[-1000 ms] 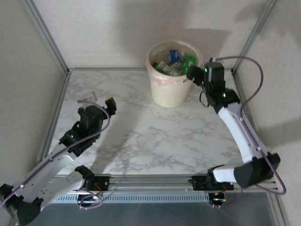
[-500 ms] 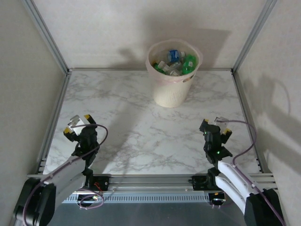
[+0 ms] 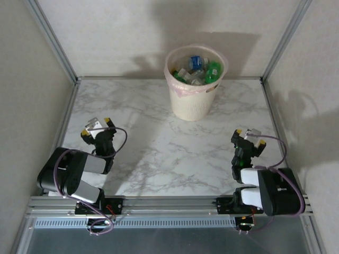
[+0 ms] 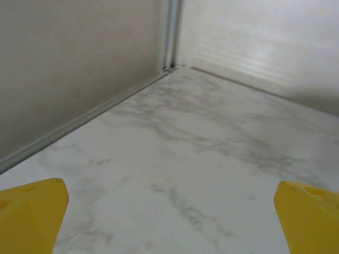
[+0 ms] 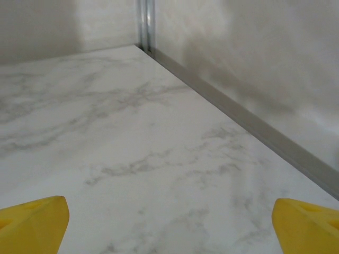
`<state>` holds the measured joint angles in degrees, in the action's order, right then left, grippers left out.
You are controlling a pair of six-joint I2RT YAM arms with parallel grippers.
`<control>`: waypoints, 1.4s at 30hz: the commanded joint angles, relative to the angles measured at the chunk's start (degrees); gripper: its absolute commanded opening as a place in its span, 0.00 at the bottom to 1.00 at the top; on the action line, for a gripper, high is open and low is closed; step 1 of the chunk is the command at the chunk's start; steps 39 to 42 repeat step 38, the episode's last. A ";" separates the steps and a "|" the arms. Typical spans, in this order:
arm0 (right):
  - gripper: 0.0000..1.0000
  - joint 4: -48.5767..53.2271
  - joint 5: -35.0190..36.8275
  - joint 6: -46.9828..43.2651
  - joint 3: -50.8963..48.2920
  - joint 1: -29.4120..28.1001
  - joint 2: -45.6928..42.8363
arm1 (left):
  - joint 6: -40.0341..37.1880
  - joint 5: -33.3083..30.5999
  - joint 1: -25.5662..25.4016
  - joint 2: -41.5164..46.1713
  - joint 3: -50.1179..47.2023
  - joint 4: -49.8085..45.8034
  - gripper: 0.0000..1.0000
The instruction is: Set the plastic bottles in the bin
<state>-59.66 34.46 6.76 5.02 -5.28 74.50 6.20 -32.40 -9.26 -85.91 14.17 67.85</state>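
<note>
Top external shows the plastic bottles (image 3: 197,67) heaped inside the bin (image 3: 195,103) at the surface's (image 3: 159,137) far edge. The left hand (image 3: 96,127) and right hand (image 3: 249,136), by the near corners and well apart from the bin, are spread wide and empty.

The right gripper (image 5: 169,225) hangs over a white marble-patterned tabletop (image 5: 132,132) with grey veins, its two yellow fingertips (image 5: 32,219) standing wide apart at the lower corners (bare marble between them). A grey metal rail (image 5: 238,121) runs along the tabletop's right edge to a vertical metal post (image 5: 144,21) at the far corner, under a plain beige wall (image 5: 254,47)
</note>
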 commanded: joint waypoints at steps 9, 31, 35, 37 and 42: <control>0.99 -18.20 -24.85 -4.00 6.05 3.94 14.75 | -0.02 16.31 5.13 -2.91 -3.39 11.39 0.99; 0.99 -15.93 -26.23 -4.66 6.82 3.84 14.26 | -1.27 14.39 3.54 -2.66 -2.48 9.16 0.99; 0.99 -14.03 -29.14 -4.61 7.84 4.59 14.36 | -1.27 14.39 3.54 -2.63 -2.48 9.15 0.99; 0.99 -15.16 -29.11 -5.08 7.29 4.37 14.35 | -1.26 14.39 3.54 -2.65 -2.48 9.16 0.99; 0.99 -15.23 -29.17 -5.01 7.21 4.35 14.36 | -1.27 14.38 3.54 -2.61 -2.43 9.17 0.99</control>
